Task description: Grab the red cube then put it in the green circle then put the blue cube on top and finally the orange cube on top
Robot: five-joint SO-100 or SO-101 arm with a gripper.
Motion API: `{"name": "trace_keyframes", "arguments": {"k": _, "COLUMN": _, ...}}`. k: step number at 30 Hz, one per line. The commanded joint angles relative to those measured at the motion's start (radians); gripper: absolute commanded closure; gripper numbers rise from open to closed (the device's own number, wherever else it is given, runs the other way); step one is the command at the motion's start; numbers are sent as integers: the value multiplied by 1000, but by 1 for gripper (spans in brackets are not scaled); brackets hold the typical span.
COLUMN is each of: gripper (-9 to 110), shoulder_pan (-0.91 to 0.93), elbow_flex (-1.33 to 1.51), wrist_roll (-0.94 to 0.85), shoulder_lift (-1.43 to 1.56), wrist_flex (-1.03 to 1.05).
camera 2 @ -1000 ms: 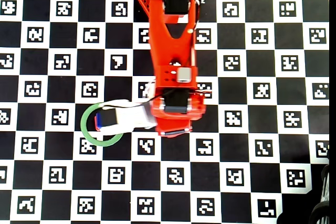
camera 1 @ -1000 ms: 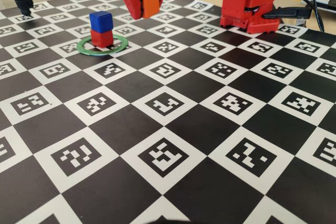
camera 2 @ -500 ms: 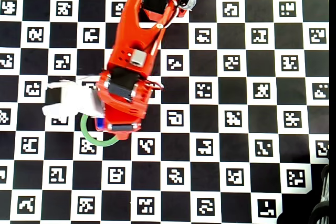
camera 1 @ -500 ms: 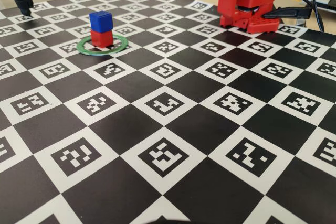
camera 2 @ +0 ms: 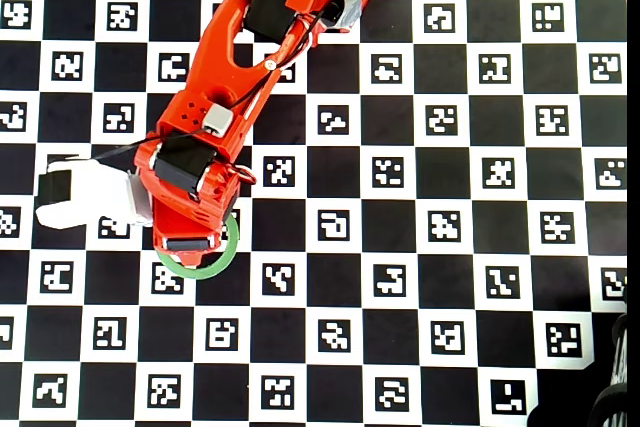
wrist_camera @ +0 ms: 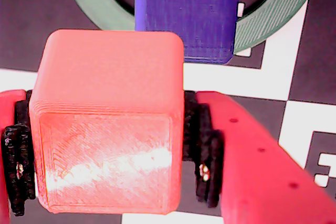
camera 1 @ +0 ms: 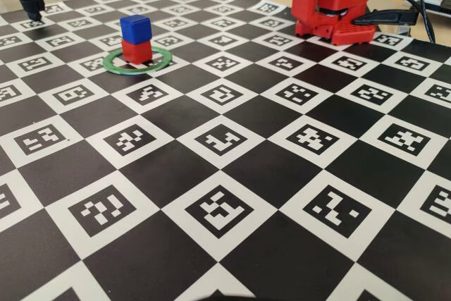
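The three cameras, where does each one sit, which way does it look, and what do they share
Fixed view: low at the board's near edge, looking across at the blue cube on the red cube inside the green circle; the arm's base shows.
Wrist view: rides on the arm, looking down past the claw shut on the orange cube.
Overhead view: straight down on the checkerboard; the arm covers the stack.
Shared: the green circle appears in all three.
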Motion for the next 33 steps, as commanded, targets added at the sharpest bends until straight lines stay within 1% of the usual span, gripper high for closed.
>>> {"name": "trace_keyframes", "arguments": {"k": 1, "gripper": 98, "shoulder_pan": 2, "elbow_flex": -44, "wrist_roll": -14, "shoulder_lift": 48, "wrist_flex": 95}}
{"name": "trace_keyframes", "arguments": {"k": 14, "gripper": 98, "shoulder_pan": -9, "elbow_flex": 97, "wrist_roll": -26, "shoulder_lift": 89, "wrist_flex": 37}}
{"name": "trace_keyframes", "arguments": {"k": 33, "gripper": 98, "shoulder_pan": -9, "elbow_flex": 146, "wrist_roll": -11, "shoulder_lift": 95, "wrist_flex": -49}}
